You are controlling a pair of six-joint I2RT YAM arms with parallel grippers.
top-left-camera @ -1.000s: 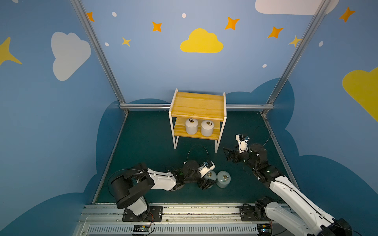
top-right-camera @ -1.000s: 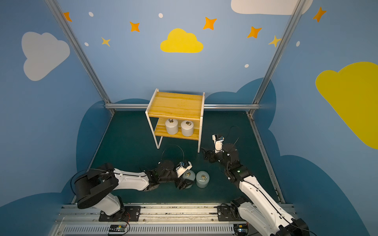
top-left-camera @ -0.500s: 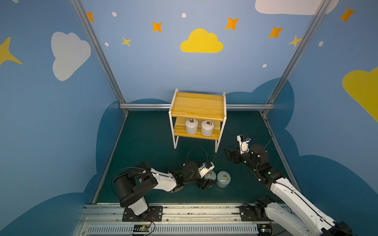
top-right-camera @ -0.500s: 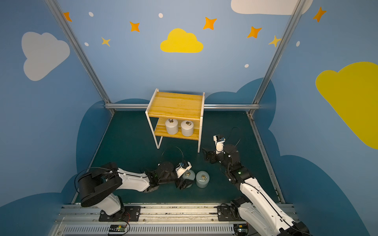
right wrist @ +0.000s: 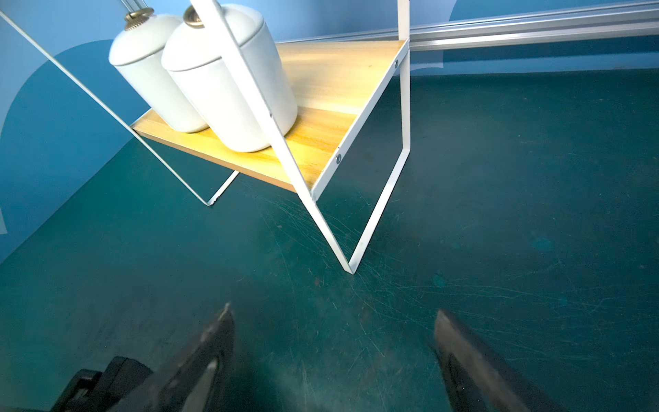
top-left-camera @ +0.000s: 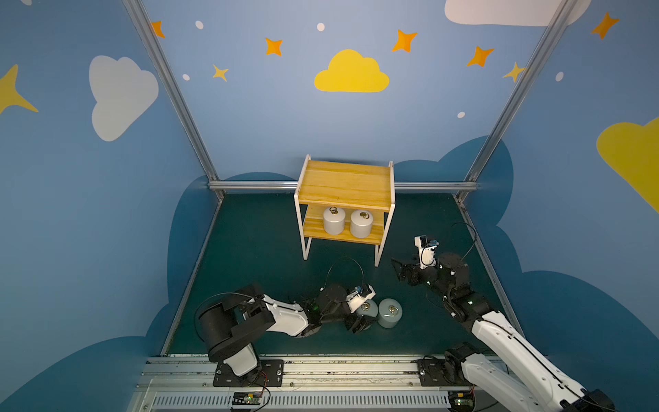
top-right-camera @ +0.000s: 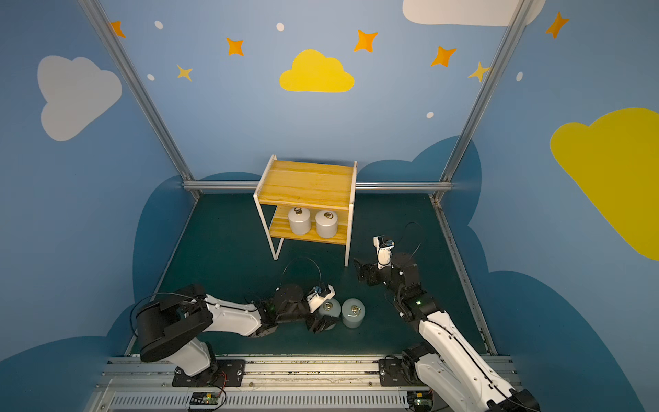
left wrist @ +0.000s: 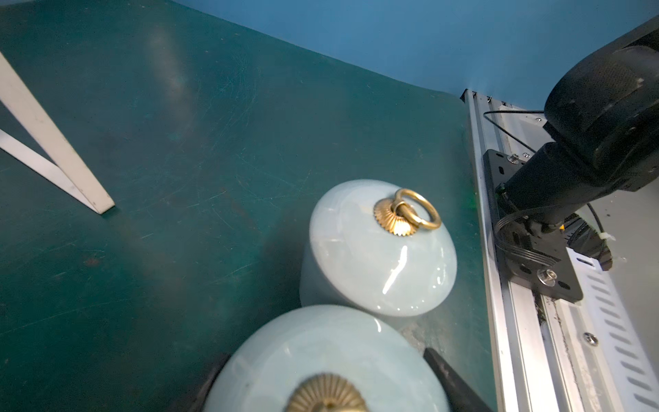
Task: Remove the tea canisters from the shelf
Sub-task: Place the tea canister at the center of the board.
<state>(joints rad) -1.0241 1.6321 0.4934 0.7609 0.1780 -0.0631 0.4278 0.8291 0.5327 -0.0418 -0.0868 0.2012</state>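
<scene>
The left jaws clench 1 pale grey-blue tea canister (top-left-camera: 369, 311) on the green table (top-left-camera: 256, 249) beside its twin (top-left-camera: 390, 314), likely to park it, while the empty right jaws, spread wide, face 2 off-white canisters (top-left-camera: 334, 221) on the low board of the yellow wooden shelf (top-left-camera: 344, 185).

Shelf (top-left-camera: 344, 185) front open (legs (top-left-camera: 305, 246) flank it), bare mat (top-left-camera: 256, 249) before it, 2 grey-blue canisters (top-left-camera: 390, 314) (top-left-camera: 371, 310) by rail (top-left-camera: 321, 367)

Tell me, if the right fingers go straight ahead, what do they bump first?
Probably the white leg of the shelf, right ahead of the open right fingers in the wrist view, with only bare floor between. The off-white canisters sit on it, further back. Depth is hard to judge.
</scene>
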